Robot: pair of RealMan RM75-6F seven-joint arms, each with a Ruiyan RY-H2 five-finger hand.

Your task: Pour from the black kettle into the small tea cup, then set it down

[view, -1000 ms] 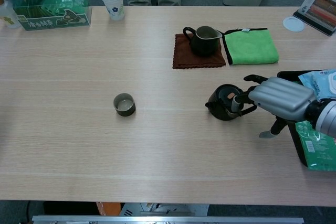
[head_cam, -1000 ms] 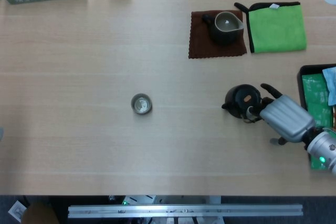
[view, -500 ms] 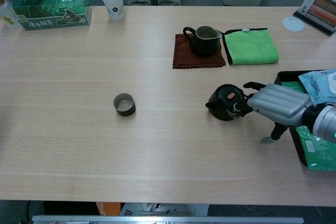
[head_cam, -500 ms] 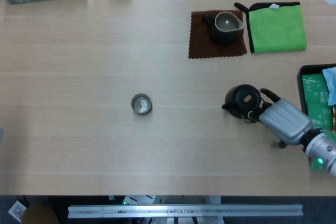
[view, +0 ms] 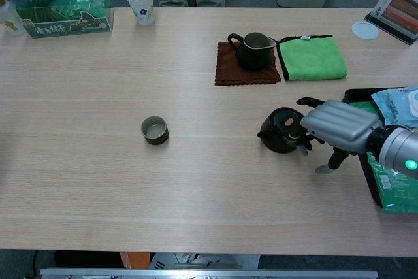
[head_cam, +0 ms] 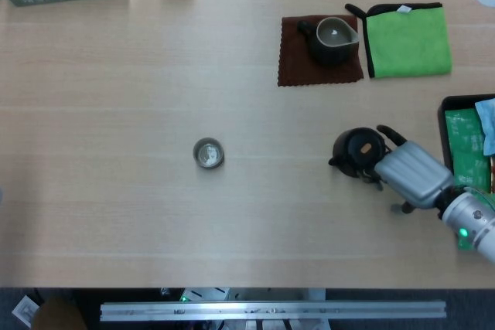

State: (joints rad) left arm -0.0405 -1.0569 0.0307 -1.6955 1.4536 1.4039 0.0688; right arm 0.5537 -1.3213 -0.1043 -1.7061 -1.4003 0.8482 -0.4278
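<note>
Right hand at black kettle — handle hidden (grip unclear); left hand unseen.

Right hand closed in against black kettle, fingers now at its handle side

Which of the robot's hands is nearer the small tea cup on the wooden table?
Right. The right hand is at the black kettle, well right of the small tea cup; the left hand is not in view.
</note>
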